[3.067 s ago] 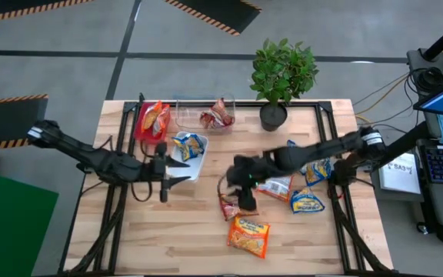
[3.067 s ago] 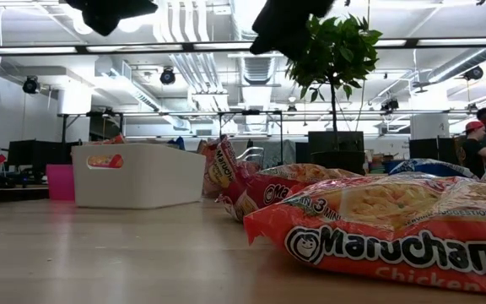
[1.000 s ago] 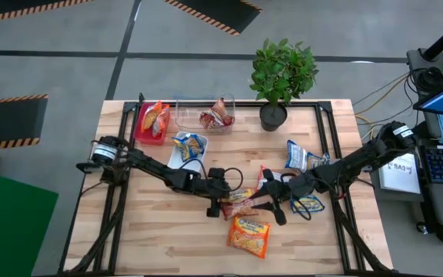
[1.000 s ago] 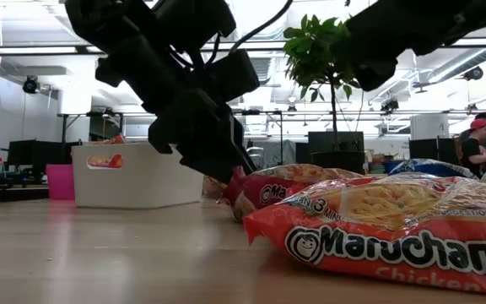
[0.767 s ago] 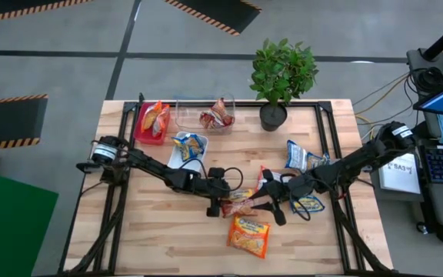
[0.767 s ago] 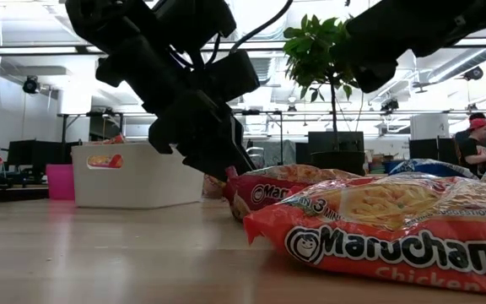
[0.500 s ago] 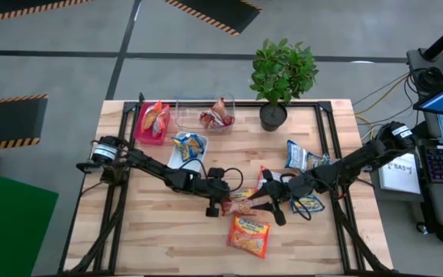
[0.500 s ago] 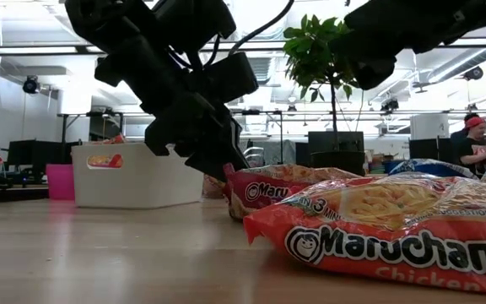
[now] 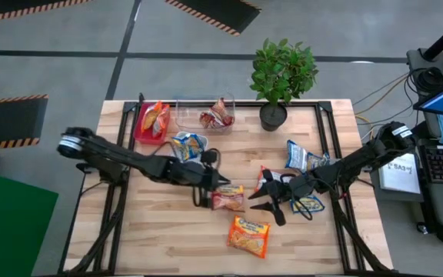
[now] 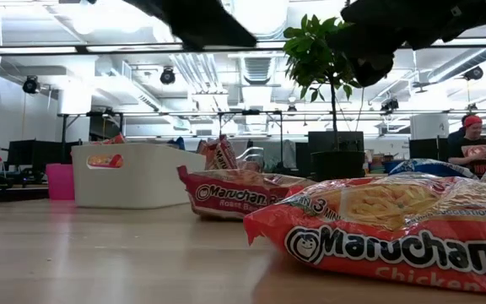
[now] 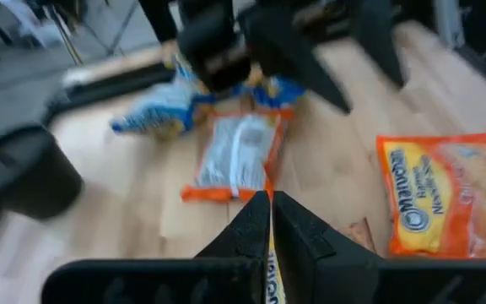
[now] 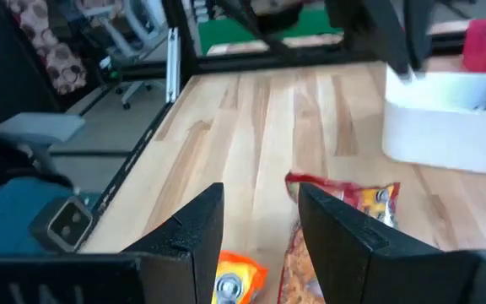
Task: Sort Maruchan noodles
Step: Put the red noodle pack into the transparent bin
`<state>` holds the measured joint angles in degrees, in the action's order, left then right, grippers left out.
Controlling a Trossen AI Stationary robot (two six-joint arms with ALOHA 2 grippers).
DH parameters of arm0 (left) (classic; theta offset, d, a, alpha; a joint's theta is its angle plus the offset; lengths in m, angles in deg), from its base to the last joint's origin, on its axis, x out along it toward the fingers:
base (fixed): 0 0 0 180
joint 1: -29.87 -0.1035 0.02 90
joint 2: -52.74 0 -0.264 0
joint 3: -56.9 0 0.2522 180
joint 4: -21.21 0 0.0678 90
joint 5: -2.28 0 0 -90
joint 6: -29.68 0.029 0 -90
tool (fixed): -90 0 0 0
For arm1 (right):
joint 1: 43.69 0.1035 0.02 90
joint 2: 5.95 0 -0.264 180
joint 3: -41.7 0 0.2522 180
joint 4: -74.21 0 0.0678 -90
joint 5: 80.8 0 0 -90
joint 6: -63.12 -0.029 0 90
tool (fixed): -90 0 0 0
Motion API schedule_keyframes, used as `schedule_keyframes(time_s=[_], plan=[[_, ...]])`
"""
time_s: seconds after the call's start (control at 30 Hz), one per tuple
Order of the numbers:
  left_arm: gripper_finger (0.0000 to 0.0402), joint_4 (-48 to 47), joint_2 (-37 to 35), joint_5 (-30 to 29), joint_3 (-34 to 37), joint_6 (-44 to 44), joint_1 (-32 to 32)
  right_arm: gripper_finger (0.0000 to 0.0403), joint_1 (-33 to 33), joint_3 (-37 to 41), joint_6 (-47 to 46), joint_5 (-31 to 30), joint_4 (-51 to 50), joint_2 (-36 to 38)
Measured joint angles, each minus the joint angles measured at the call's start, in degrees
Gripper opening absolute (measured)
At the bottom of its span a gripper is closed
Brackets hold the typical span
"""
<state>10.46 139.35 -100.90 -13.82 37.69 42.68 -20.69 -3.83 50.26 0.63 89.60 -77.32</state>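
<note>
The red-brown crinkly plastic Maruchan ramen packet [image 9: 228,198] lies near the middle of the pale wooden slatted table [image 9: 168,238]; the left gripper [image 9: 211,187] is well above it with fingers pressed together and holding nothing in the left wrist view; an orange crinkly ramen packet [image 9: 249,235] lies apart, nearer the front edge; the right gripper [image 9: 261,201] is just beside the red-brown packet, fingers spread and holding nothing; 1 white rectangular plastic tray [image 10: 137,174] stands behind.
</note>
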Motion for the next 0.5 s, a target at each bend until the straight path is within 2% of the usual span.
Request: schedule_keyframes(time_s=[0.2, 0.33, 0.5], plan=[[0.0000, -4.63, -8.48, -5.36, 0.02, 4.80, -0.70, 0.0144, 0.00, -0.02, -0.76, -1.01, -0.02, -0.32], [0.0000, -7.78, -11.92, -2.86, 0.07, 4.92, -1.06, 0.0144, 0.00, -0.02, -1.01, -1.06, -0.19, -1.35], [0.0001, -8.59, -12.55, -1.20, 0.08, 1.03, -0.95, 0.0144, 0.00, -0.02, -0.32, -1.95, -0.13, -1.51]])
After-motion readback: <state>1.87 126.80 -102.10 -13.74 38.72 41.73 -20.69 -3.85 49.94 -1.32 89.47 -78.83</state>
